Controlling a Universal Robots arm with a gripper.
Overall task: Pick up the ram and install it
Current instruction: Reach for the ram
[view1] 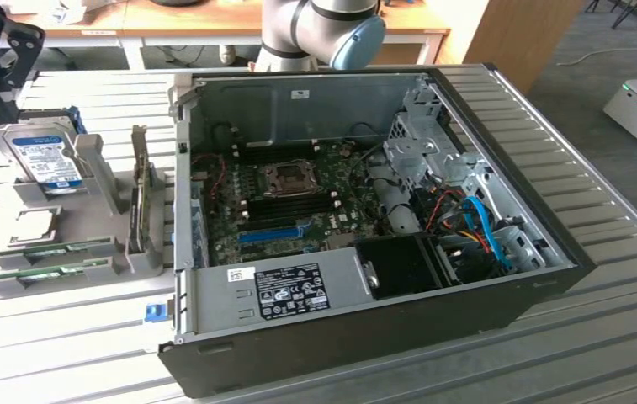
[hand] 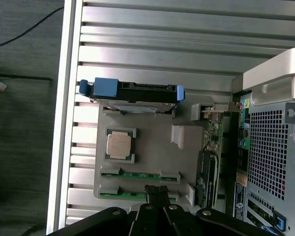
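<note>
the black two-fingered gripper (hand: pixel 157 192), fingertips drawn together with nothing between them, hangs over the grey plastic parts holder (hand: pixel 152 147), where two long thin green ram sticks (hand: pixel 137 175) sit in side-by-side slots beside the square silver processor (hand: pixel 120 145), outside the open black computer case (view1: pixel 520 311).

I count on my counter (view1: pixel 587 168): ram sticks (view1: pixel 58 247) (view1: pixel 49 273), two; drive (view1: pixel 49 160), one; CPU (view1: pixel 35 223), one; card (view1: pixel 140 194), one; holder (view1: pixel 92 164), one; case (view1: pixel 498 311), one.

Silver-grey tubular arm (view1: pixel 290 29), pale blue joint cap (view1: pixel 358 40), black hinged linkage bars (hand: pixel 103 221) with round pivots
</note>
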